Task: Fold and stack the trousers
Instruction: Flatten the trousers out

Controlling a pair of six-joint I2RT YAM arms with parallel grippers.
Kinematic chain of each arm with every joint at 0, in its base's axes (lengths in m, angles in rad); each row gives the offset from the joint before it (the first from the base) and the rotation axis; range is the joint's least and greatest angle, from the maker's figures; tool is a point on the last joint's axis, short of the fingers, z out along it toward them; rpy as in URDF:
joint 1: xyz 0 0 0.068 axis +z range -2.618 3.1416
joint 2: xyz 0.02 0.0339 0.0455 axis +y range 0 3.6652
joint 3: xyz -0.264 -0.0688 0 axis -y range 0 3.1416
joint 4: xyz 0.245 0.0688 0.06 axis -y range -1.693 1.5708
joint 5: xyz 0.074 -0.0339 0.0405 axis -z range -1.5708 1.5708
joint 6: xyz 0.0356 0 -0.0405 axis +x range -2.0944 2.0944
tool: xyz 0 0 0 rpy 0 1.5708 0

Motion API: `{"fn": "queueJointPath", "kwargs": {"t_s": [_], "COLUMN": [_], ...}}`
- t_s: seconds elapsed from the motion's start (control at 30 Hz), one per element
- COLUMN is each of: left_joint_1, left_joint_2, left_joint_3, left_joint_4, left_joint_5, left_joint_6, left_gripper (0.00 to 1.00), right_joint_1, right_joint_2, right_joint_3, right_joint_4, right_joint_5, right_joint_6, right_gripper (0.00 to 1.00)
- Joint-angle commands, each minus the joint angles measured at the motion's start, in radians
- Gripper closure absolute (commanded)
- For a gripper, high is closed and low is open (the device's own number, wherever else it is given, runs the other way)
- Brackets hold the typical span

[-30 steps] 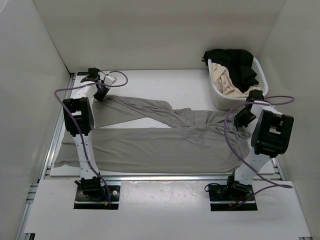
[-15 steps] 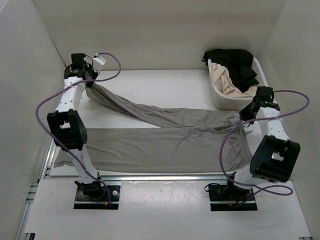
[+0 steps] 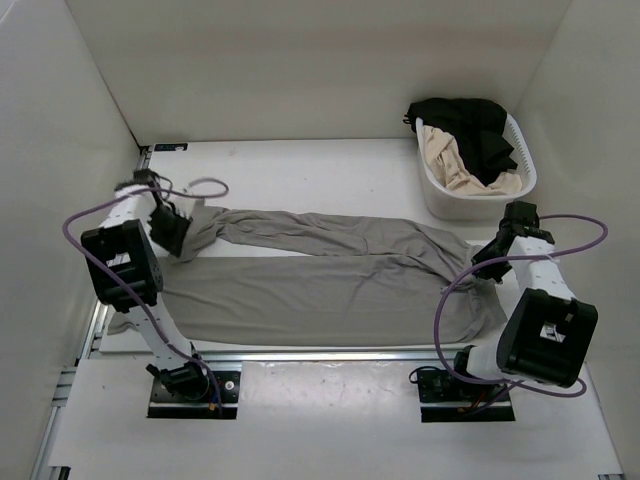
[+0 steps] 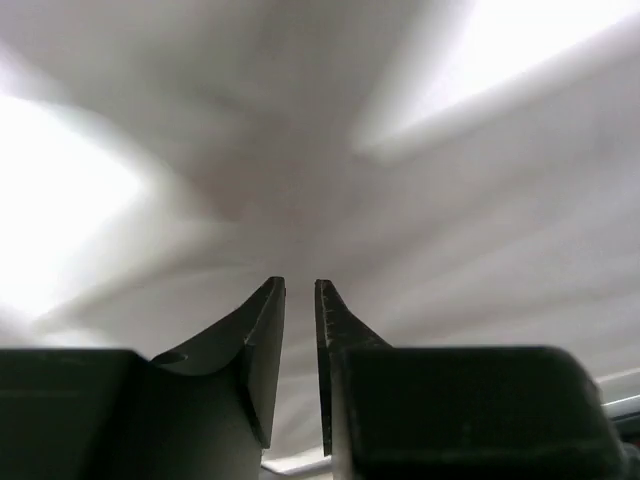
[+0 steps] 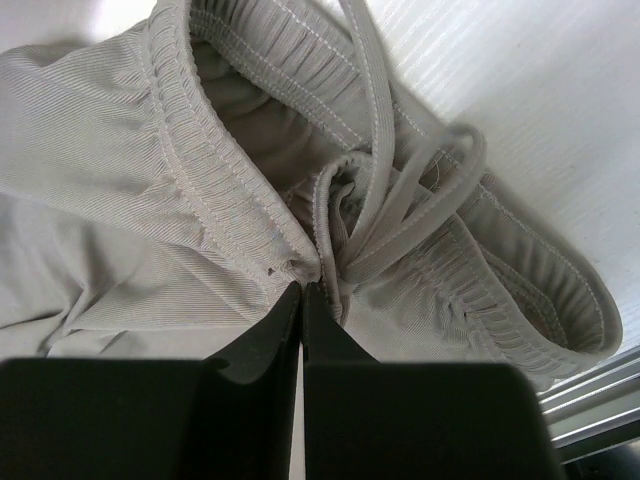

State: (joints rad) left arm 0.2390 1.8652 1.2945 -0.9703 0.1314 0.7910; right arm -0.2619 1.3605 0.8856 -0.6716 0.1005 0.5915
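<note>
While the grey trousers [image 3: 330, 285] lie stretched across the counter [image 3: 320, 175], the left pincer [image 3: 173, 232] is opening just above a bunched leg end [image 3: 203, 224] at far left, and the right pincer [image 5: 302, 288] is clamped tight on the waistband [image 5: 188, 135] beside the drawstring [image 5: 372, 110].

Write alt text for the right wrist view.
Dark jaws at the bottom centre are shut on the ribbed elastic waistband of the grey trousers, right where the band bunches. A drawstring loops loosely just right of the pinch, and the white table shows at the upper right.
</note>
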Motion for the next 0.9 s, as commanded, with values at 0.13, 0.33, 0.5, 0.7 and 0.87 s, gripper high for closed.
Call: {"fn": "queueJointPath", "kwargs": {"t_s": [0.13,0.33,0.5,0.7,0.87], "left_joint_1": [0.039,0.028,0.039,0.03,0.029], "left_joint_2": [0.09,0.398,0.532,0.554,0.575], "left_joint_3": [0.526,0.819,0.842,0.789,0.7], "left_joint_4": [-0.031,-0.169,-0.107,-0.044,-0.044], "left_joint_5": [0.166,0.126,0.027,0.018,-0.03], "left_joint_6": [-0.087,-0.125,-0.199,-0.197,-0.159], "left_gripper": [0.57,0.5,0.43,0.31,0.49], "right_joint_1": [-0.005,-0.005,-0.016,-0.048,-0.06], "right_joint_2": [-0.038,-0.017,0.035,0.069,0.069], "right_joint_3": [0.012,0.012,0.021,0.052,0.125], "right_joint_4": [-0.008,-0.008,-0.008,-0.017,-0.026], "right_joint_5": [0.007,0.016,0.016,0.016,0.036], "right_joint_6": [-0.03,-0.039,-0.059,-0.079,-0.117], "right_gripper": [1.0,1.0,1.0,0.72,0.25]}}
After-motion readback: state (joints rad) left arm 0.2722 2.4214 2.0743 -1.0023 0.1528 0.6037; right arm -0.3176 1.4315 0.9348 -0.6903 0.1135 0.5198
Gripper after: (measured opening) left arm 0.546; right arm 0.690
